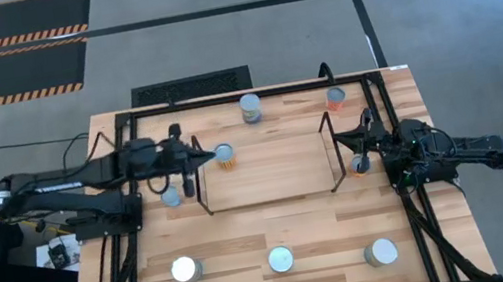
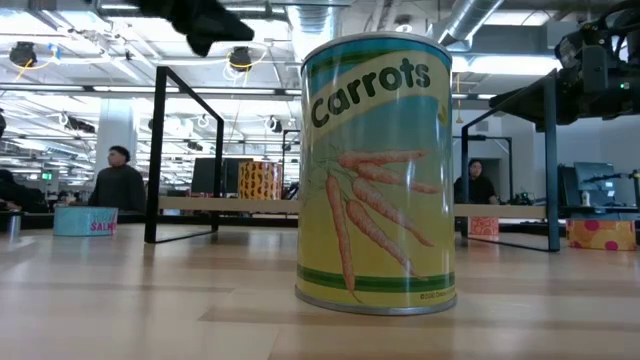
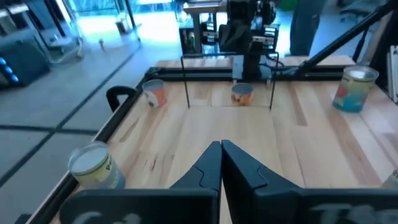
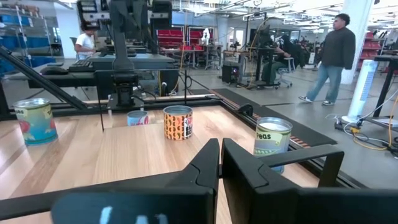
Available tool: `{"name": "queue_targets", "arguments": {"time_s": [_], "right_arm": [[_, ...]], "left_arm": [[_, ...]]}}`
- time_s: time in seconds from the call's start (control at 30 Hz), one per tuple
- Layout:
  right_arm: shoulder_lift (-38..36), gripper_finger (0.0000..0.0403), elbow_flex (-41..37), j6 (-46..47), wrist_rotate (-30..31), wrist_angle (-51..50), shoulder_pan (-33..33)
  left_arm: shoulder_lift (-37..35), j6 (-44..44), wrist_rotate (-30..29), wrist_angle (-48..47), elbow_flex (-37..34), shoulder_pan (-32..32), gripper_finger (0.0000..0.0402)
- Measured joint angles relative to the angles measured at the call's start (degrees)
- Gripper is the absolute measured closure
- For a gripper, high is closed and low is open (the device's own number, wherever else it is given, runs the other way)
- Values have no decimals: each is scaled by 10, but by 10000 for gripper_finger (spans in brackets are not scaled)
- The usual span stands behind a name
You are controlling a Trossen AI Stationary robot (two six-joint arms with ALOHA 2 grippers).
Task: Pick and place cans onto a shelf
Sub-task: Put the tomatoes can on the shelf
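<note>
Cans are scattered over the light-wood desk [image 1: 284, 219], and only one, a small tin with an orange patterned label [image 1: 225, 157], stands on the low light-wood shelf with black wire uprights [image 1: 271, 168], at its left end. Just outside that end a flat blue tin [image 1: 171, 196] sits on the desk. A second orange tin [image 1: 359, 164] stands just outside the shelf's right upright, with a green-labelled peas can [image 1: 250, 108] and another orange can [image 1: 336, 98] along the far side. Three silvery-topped cans [image 1: 281, 259] line the near edge, the middle one labelled carrots.

Left gripper [image 1: 200, 159] hovers by the placed tin with its fingers pinched together and holding nothing. Right gripper [image 1: 365, 143] hangs over the right-hand orange tin, also closed to a narrow slit and empty.

I judge the task early, between placements. Next, one arm should spread its fingers, descend over a nearby tin such as the blue one, then carry it clear of the wire upright.
</note>
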Motion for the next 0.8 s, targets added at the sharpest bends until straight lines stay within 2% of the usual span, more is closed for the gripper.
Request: {"name": "queue_targets", "arguments": {"time_s": [0.13,0.33,0.53,0.8], "right_arm": [[0,360,0,0,0,0,0],[0,360,0,0,0,0,0],[0,360,0,0,0,1,0],[0,360,0,0,0,7,1]], "left_arm": [[-58,10,22,68,-82,0,401],[-125,16,38,145,-155,9,401],[-158,16,77,186,-200,34,401],[-166,25,105,213,-212,73,401]]}}
